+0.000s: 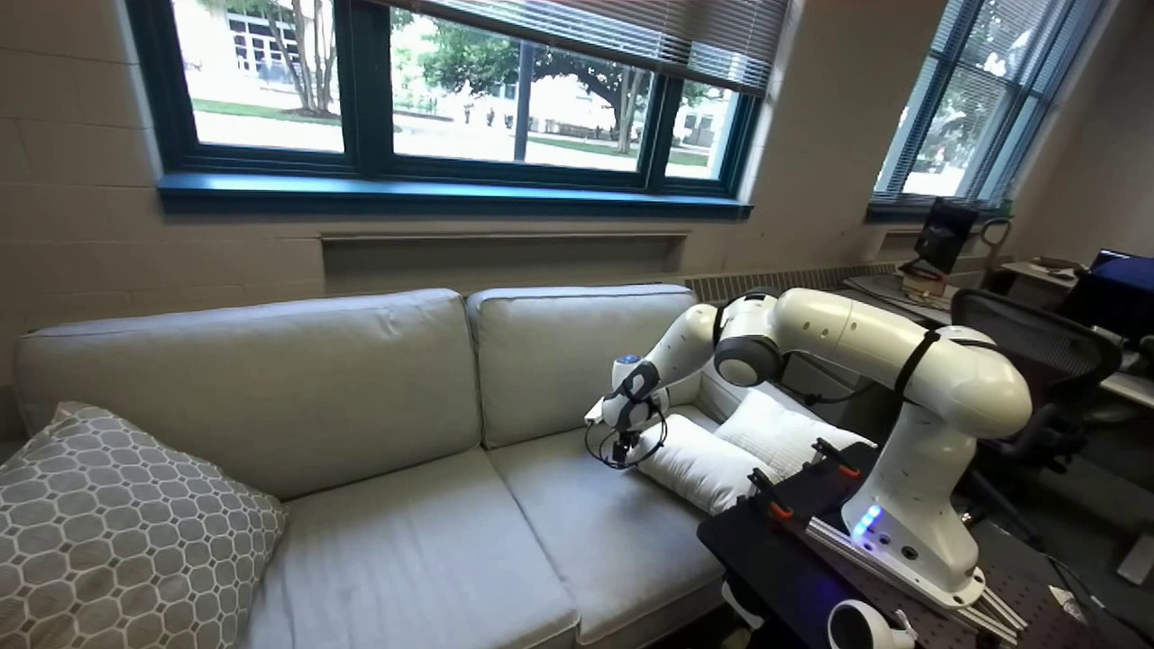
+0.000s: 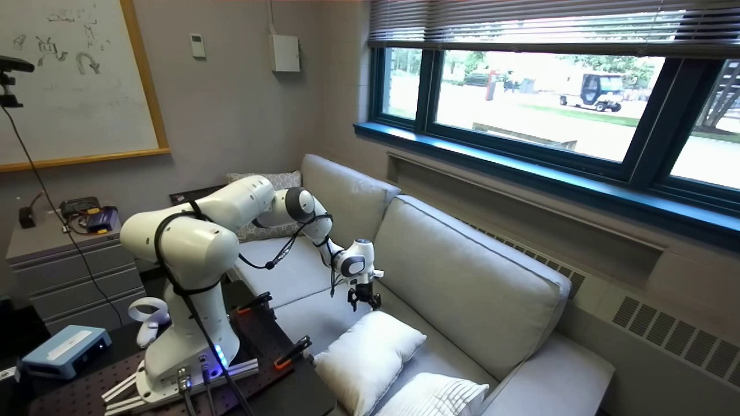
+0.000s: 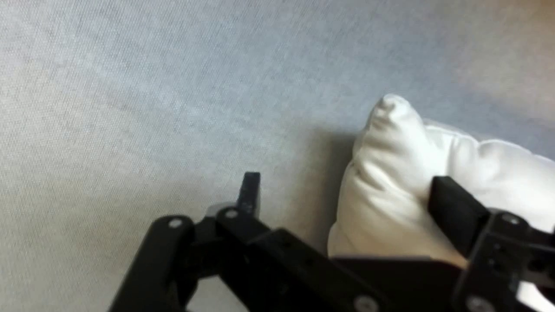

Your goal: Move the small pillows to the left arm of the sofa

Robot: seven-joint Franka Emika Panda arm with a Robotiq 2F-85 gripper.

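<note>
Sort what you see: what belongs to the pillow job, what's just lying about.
For the job:
open gripper
plain small pillow
striped small pillow
sofa
armrest, possibly the target

Just around:
large patterned pillow
blue box
mesh chair

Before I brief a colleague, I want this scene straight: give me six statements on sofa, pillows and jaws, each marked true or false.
1. The jaws are clamped shut. False: they stand open.
2. The smooth pillow lies on the sofa. True.
3. The ribbed pillow is nearer the armrest than the smooth one. True.
4. Those two pillows lie at opposite ends. False: they lie side by side.
5. The grey pillow has a white lattice pattern. True.
6. It lies beside the ribbed pillow. False: it is at the sofa's other end.
</note>
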